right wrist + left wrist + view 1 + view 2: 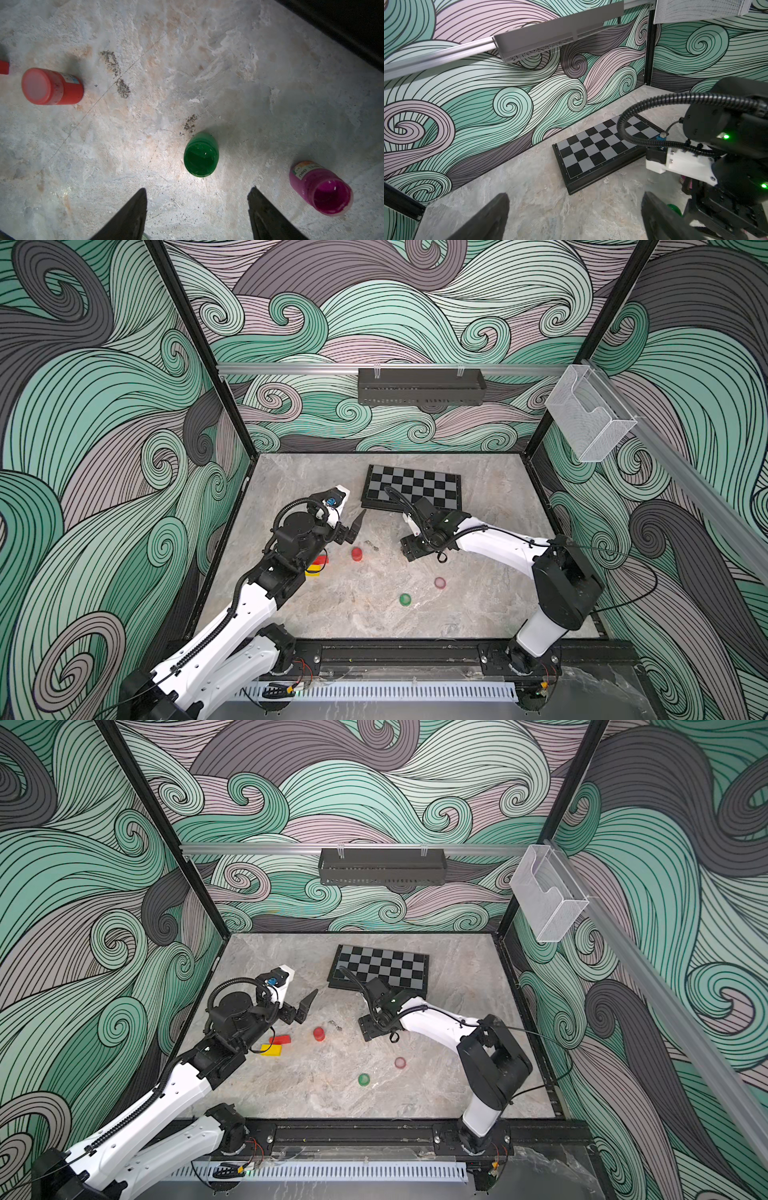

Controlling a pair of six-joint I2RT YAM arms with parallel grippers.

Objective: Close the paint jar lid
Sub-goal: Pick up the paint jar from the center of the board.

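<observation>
Green paint jar (201, 154) stands lidless on the counter (187, 62) between the capped red jar (52, 86) and the open pink jar (321, 189). Right claw (198, 188) and left claw (575, 195) are both released and empty.

We record a red jar (52, 87), a green jar (201, 154) and a magenta jar (321, 188). The counter (353, 614) is grey marble with tan veining. The chessboard (411, 488) shows black and grey squares. The walls (104, 406) carry teal, mauve and grey swirls. We also note a red block (280, 1040) and a yellow block (272, 1050).
</observation>
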